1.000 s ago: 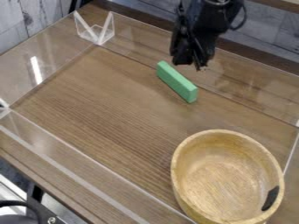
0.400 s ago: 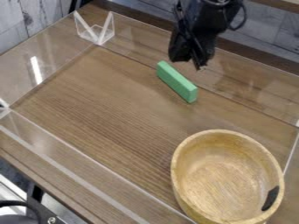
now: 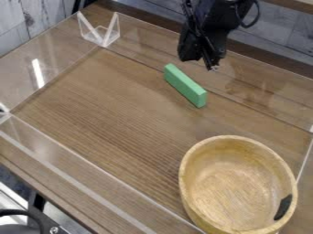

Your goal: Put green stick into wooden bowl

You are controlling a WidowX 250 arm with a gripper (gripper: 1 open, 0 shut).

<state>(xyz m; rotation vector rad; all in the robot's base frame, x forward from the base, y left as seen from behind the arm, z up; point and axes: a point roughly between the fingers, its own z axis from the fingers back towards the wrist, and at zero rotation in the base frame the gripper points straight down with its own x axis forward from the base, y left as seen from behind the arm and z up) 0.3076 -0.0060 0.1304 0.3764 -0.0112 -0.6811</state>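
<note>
One wooden bowl (image 3: 239, 190) holding nothing, green stick (image 3: 186, 84) outside

green stick (image 3: 186, 84) behind wooden bowl (image 3: 196, 167), apart

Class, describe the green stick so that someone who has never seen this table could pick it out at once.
Start at the wooden bowl in the near right corner, then look up the table towards the dark gripper. Just below it lies the green stick, the only bright green thing.

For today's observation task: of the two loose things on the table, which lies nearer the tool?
The green stick: it lies just below the tool, while the wooden bowl sits far off at the near right corner.
</note>
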